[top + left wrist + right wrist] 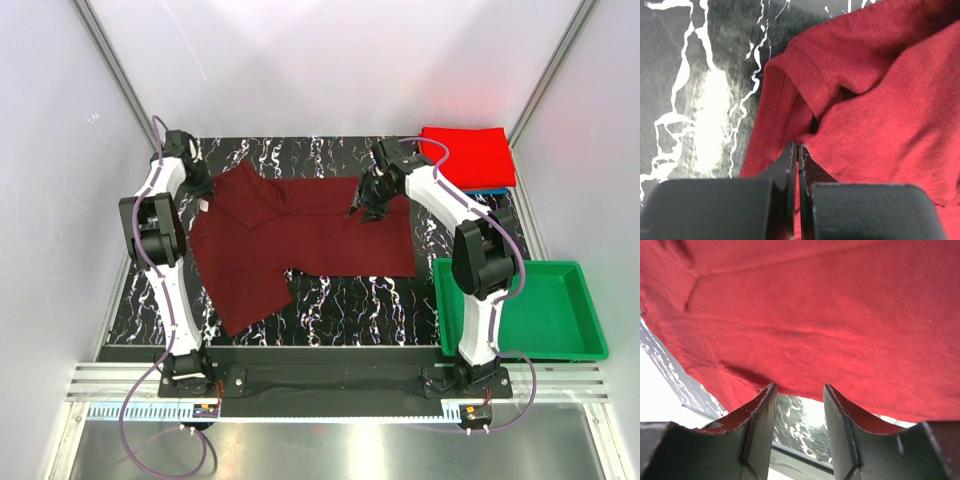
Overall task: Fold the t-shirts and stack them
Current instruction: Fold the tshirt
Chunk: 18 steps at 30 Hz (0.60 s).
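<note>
Folding in hand: dark maroon short-sleeved cloth t-shirt (310,235) lies spread mid-frame, left gripper (795,148) pinched closed on its edge (upper left), right gripper (799,390) half-open at the far hem, which it must clamp before lifting.

green tray (560,312) at rt edge of blk marble table (340,300).

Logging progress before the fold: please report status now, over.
Left pincer shut on maroon shirt edge. Right pincer open at far edge. Shirt spread out. Green tray apart.
</note>
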Motion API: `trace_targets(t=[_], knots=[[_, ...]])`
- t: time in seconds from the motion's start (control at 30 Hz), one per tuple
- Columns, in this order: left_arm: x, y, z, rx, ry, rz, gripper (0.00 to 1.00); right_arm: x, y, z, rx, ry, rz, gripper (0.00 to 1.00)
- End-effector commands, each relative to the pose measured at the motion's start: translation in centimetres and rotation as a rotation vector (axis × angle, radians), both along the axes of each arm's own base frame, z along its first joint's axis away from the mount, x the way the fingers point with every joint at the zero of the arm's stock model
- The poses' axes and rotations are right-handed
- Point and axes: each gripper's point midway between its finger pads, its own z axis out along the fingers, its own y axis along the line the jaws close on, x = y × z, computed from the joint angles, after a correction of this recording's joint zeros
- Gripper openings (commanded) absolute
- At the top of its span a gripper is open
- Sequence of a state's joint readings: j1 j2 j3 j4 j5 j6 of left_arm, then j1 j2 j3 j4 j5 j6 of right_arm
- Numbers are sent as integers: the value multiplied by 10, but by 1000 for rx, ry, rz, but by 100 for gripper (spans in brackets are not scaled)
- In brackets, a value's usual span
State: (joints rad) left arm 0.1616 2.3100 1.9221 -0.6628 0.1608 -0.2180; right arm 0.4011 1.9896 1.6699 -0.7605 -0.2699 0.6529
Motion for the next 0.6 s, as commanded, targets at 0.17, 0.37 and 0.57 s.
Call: trace_targets(t=[0.17, 0.37, 0.57], knots=[[-33, -11, 71, -85, -32, 153, 0, 27, 60, 2, 11, -5, -73, 50], [-72, -21, 78, -125, 19, 204, 0, 45, 122, -10, 123, 33, -154, 49], [-95, -34, 83, -192, 57, 237, 0, 45, 191, -15, 213, 8, -167, 53]])
